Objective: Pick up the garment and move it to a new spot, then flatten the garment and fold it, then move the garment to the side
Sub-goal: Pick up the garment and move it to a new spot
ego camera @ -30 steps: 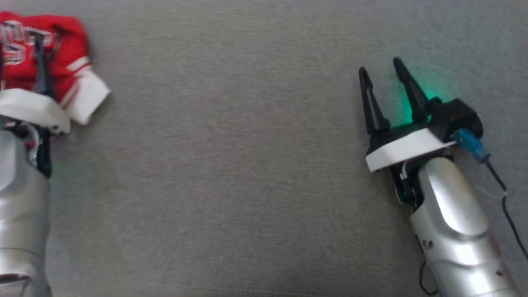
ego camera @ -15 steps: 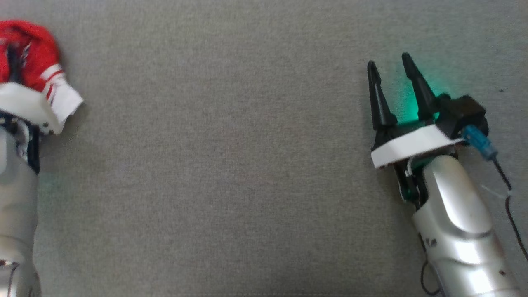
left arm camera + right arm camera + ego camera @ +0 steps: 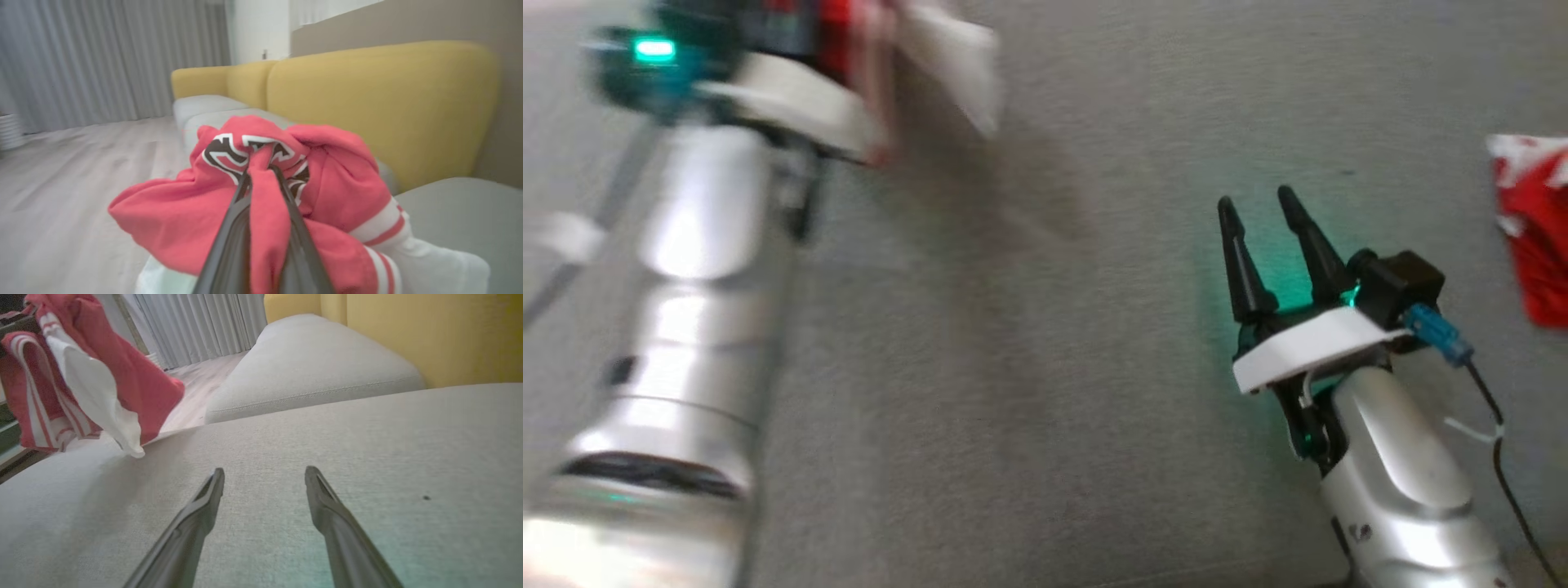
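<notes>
The garment (image 3: 327,183) is a red top with white striped cuffs and black-and-white lettering. It is bunched up, and my left gripper (image 3: 259,169) is shut on a fold of it. In the blurred head view the garment (image 3: 931,49) hangs off the grey cushion (image 3: 1029,367) at the top left, ahead of my left arm (image 3: 703,245). From the right wrist the garment (image 3: 81,375) dangles in the air at the upper left. My right gripper (image 3: 1255,200) rests low over the cushion, open, with nothing between its fingers (image 3: 204,506).
A second red and white cloth (image 3: 1535,245) lies at the cushion's right edge. A yellow sofa back (image 3: 367,102) rises behind the grey seats (image 3: 318,375). Wooden floor (image 3: 81,163) and grey curtains (image 3: 102,61) lie beyond.
The head camera has shifted, bringing a red cloth in at the right. My left arm has lifted the garment off the cushion and swung it rightward. The right gripper stays open.
</notes>
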